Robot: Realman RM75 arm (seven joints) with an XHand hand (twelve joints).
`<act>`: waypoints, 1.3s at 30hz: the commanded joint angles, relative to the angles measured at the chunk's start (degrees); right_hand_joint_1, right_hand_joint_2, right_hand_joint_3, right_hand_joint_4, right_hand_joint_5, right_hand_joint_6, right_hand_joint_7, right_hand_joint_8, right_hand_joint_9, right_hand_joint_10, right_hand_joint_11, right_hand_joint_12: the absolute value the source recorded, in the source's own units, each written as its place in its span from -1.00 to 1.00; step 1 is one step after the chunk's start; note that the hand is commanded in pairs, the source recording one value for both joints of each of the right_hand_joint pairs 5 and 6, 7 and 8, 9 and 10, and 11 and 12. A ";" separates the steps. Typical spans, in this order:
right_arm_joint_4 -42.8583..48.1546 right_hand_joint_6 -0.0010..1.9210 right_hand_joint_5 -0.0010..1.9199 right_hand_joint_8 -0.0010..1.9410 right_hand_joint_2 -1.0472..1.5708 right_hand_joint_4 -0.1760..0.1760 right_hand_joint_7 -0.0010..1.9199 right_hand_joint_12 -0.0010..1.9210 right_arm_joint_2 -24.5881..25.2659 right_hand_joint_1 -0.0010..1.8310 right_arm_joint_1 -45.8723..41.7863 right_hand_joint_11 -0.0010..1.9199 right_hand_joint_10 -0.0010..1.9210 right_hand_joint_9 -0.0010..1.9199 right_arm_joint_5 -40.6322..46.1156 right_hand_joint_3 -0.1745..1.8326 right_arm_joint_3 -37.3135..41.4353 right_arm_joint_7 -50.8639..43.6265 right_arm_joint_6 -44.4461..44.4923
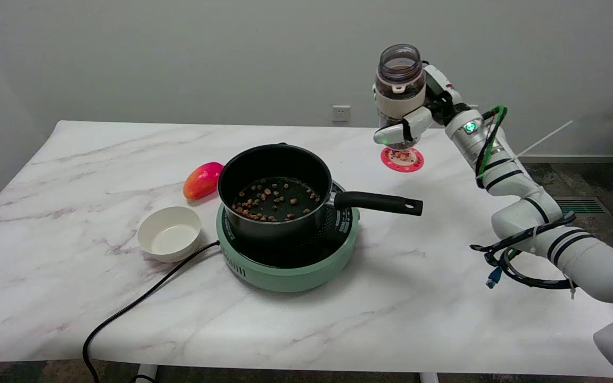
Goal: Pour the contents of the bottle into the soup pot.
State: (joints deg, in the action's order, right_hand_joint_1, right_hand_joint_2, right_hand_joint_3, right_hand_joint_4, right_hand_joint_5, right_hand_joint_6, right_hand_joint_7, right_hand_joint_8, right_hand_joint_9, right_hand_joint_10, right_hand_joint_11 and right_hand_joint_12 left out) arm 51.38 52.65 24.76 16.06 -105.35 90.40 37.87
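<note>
A white marble-patterned table (418, 298) fills most of the frame. Directly on it lie a green electric hob (285, 266) at the centre — its black cord (141, 303) trailing to the lower left — a white bowl (169, 233) just left of it, a red-orange mango (203, 180) beyond the bowl, and a pink coaster (402, 159) at upper right.

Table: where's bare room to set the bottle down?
Free: the right front of the table, between the stove and the right arm; also the far left, behind the mango. Crowded: the centre-left cluster of pot, bowl and cord. The coaster sits under the held bottle.
</note>
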 commanded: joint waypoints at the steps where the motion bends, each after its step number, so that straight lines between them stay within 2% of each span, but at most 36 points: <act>1: 13.90 0.93 0.94 0.88 0.50 0.00 0.90 0.23 -0.34 0.66 -0.49 0.23 0.30 0.30 -5.44 -0.37 -0.93 -15.19 -11.95; 5: 17.26 0.91 0.91 0.87 0.46 0.00 0.89 0.22 -0.34 0.67 0.15 0.22 0.29 0.29 -10.33 -0.34 -0.40 -17.03 -15.30; 11: 19.93 0.90 0.90 0.86 0.44 0.00 0.88 0.22 -0.25 0.68 1.34 0.22 0.28 0.28 -15.18 -0.32 0.00 -19.01 -15.70; 17: 24.37 0.90 0.90 0.86 0.44 0.00 0.88 0.22 -0.18 0.69 1.42 0.22 0.28 0.28 -18.03 -0.31 0.16 -25.27 -15.77; 25: 27.58 0.91 0.91 0.87 0.44 0.00 0.89 0.22 -0.18 0.69 1.34 0.22 0.29 0.29 -21.69 -0.30 0.16 -25.83 -15.13; 30: 28.67 0.94 0.94 0.88 0.45 0.00 0.90 0.23 -0.18 0.69 1.28 0.23 0.29 0.29 -26.65 -0.29 0.00 -29.01 -15.13; 39: 28.81 0.97 0.97 0.89 0.48 0.00 0.91 0.24 -0.26 0.68 1.48 0.24 0.30 0.30 -36.11 -0.32 -0.32 -29.02 -15.05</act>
State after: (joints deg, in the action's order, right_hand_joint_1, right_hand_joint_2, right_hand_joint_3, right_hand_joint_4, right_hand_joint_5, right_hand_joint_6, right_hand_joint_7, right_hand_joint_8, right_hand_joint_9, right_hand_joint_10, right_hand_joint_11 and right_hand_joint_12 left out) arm 76.33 52.44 25.91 -6.27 -105.36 65.66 23.45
